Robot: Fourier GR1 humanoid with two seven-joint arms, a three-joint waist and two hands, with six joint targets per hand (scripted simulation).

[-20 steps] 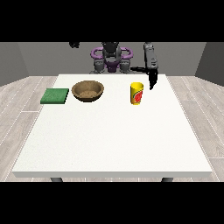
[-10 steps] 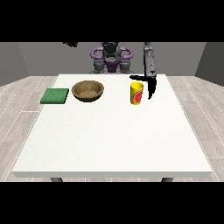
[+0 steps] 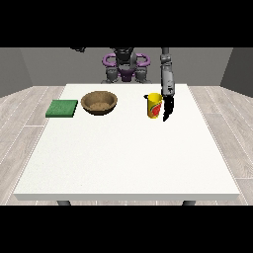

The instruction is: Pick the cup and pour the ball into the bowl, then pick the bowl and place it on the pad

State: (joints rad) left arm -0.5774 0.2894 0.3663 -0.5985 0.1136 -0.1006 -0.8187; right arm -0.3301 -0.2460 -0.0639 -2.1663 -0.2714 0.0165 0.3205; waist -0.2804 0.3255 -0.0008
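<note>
A yellow cup [image 3: 154, 105] with a red mark stands upright on the white table [image 3: 128, 153], right of the middle at the back. The hand at the view's right [image 3: 168, 108] hangs just right of the cup, fingers straight and pointing down, close to its side. A brown wooden bowl [image 3: 99, 103] sits left of the cup. Further left lies the flat green pad [image 3: 62, 108]. The ball does not show; the cup's inside is hidden. The hand at the view's left is almost out of sight, only a dark piece of it shows at the top.
The robot's torso [image 3: 125, 66] stands behind the table's far edge. Wide bare tabletop stretches from the objects to the front edge.
The hand at the view's right has come down a little, closer to the right side of the cup. Cup, bowl and pad have not moved.
</note>
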